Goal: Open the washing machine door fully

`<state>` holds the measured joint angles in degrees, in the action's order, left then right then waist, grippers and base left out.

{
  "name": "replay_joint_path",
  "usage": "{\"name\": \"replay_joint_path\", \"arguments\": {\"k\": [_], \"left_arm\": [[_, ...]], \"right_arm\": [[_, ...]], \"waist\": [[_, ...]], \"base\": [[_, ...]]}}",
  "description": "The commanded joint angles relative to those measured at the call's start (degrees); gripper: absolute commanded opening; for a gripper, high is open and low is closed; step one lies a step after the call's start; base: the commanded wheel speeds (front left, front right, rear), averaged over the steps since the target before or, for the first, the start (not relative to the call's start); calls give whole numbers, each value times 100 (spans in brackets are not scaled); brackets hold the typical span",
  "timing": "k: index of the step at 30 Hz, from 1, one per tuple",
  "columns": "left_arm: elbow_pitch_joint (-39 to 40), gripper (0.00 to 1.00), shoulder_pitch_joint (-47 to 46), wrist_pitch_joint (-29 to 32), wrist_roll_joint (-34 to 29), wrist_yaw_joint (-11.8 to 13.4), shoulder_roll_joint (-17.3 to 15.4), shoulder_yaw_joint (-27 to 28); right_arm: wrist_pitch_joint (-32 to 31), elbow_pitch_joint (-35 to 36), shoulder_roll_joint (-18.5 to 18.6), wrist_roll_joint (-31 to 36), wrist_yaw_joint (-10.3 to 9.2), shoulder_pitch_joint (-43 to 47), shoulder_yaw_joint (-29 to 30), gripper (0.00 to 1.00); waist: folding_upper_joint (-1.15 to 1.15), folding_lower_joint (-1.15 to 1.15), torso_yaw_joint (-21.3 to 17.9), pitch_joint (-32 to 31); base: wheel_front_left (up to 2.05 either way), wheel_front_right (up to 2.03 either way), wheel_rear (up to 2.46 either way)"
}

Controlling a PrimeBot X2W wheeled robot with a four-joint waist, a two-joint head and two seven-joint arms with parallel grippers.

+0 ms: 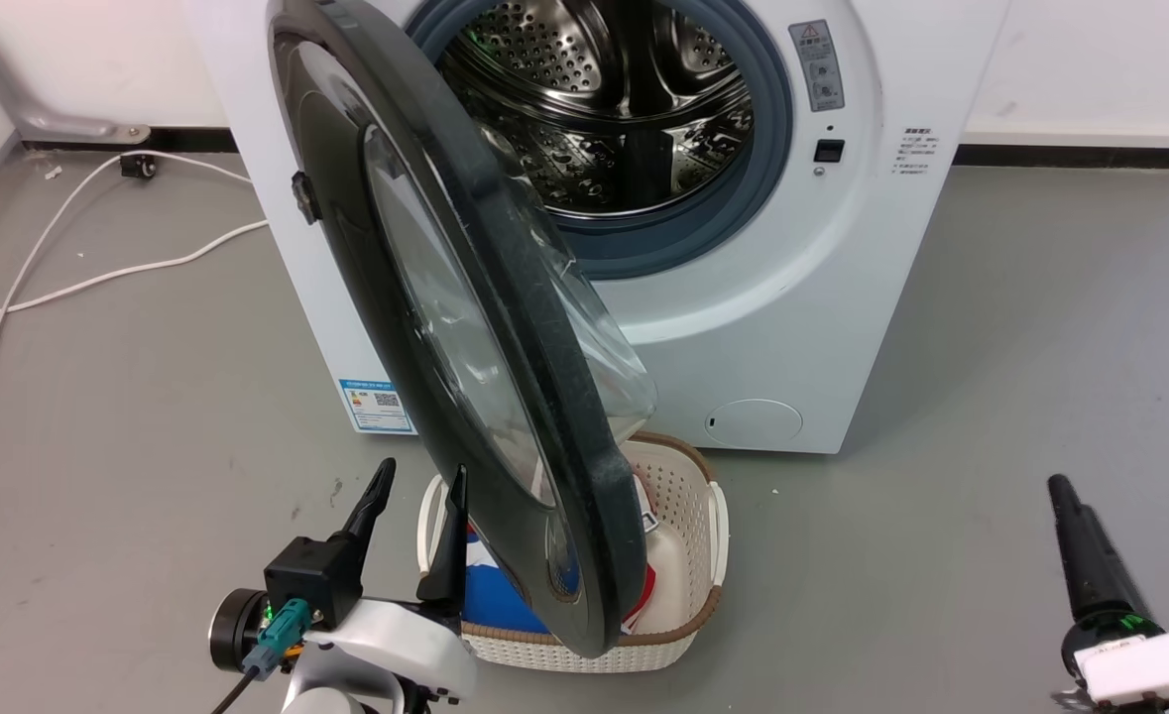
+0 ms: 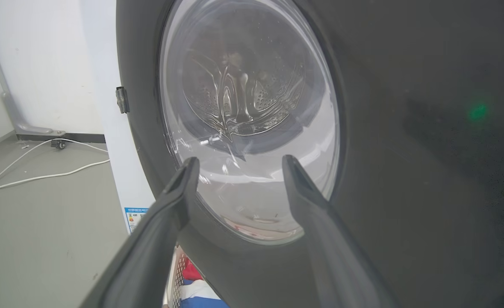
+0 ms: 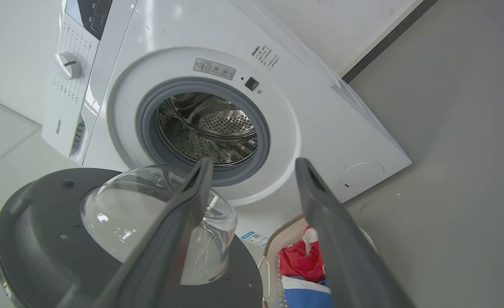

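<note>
You see the washing machine door [image 1: 554,416] swung about halfway out from the washing machine [image 1: 772,327], nearly edge-on in the head view. Its lower rim hangs over the laundry basket [image 1: 688,535] on the floor [image 1: 991,397]. Your left jaws stand apart just beside the door's outer face, low down; whether they touch it cannot be told. Your right jaws are apart too, well off to the right, holding nothing.
</note>
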<state>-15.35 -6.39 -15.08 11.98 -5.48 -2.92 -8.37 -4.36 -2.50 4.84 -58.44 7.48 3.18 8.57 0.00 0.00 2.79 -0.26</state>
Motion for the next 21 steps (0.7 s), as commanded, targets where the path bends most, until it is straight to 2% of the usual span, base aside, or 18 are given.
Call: {"name": "replay_joint_path", "arguments": {"k": [1, 7, 10, 13, 17, 21], "left_arm": [[-12, 100, 19, -14, -30, -5, 5, 28], [-32, 100, 13, -14, -76, -39, 4, 99], [-34, 100, 16, -14, -84, -48, 3, 119], [-30, 100, 17, -14, -104, -39, 3, 158], [-29, 100, 21, -14, -126, -41, 5, 209], [-42, 100, 22, -15, -122, -39, 4, 242]], "right_arm": [[149, 85, 50, 287, 2, 59, 10, 100], [829, 403, 175, 2573, 2, 68, 359, 100], [1018, 706, 90, 3761, 2, 28, 510, 100], [1048, 1010, -12, 4591, 2, 77, 498, 100], [944, 1117, -119, 5175, 2, 311, 310, 100], [944, 1010, -176, 5322, 1, 513, 15, 100]], "waist": [[0, 0, -17, -7], [0, 0, -88, -44], [0, 0, -111, -42], [0, 0, -135, -37], [0, 0, -162, -28], [0, 0, -185, -23]], "base": [[0, 0, 0], [0, 0, 0], [0, 0, 0], [0, 0, 0], [0, 0, 0], [0, 0, 0]]}}
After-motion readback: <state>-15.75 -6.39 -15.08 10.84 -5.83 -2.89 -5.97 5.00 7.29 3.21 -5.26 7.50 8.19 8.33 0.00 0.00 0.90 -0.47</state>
